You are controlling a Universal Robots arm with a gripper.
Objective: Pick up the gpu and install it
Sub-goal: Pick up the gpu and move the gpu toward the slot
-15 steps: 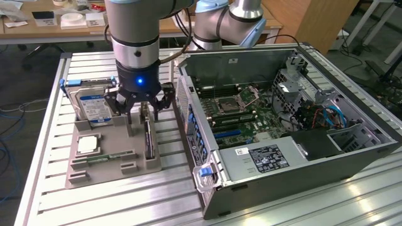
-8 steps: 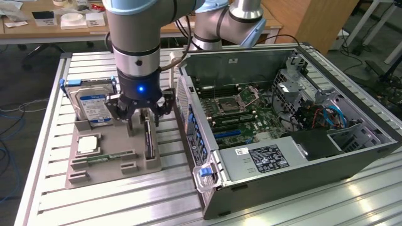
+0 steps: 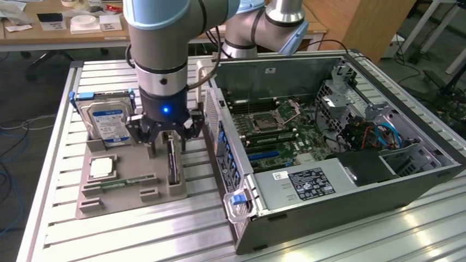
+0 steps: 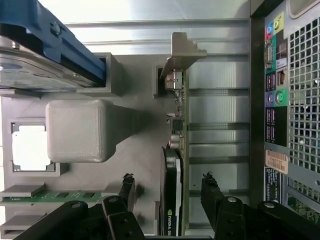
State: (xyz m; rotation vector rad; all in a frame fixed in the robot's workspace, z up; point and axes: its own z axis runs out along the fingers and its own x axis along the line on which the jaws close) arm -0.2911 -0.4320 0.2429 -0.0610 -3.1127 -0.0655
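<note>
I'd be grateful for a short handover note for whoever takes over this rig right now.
pincer: open, fingers on either side of the gpu, not touching it.
gpu: standing on edge in the grey holder, beside the open computer case.
Done: pincer lined up over the gpu.
Left: the gpu is not yet gripped or lifted, nor installed in the case.
</note>
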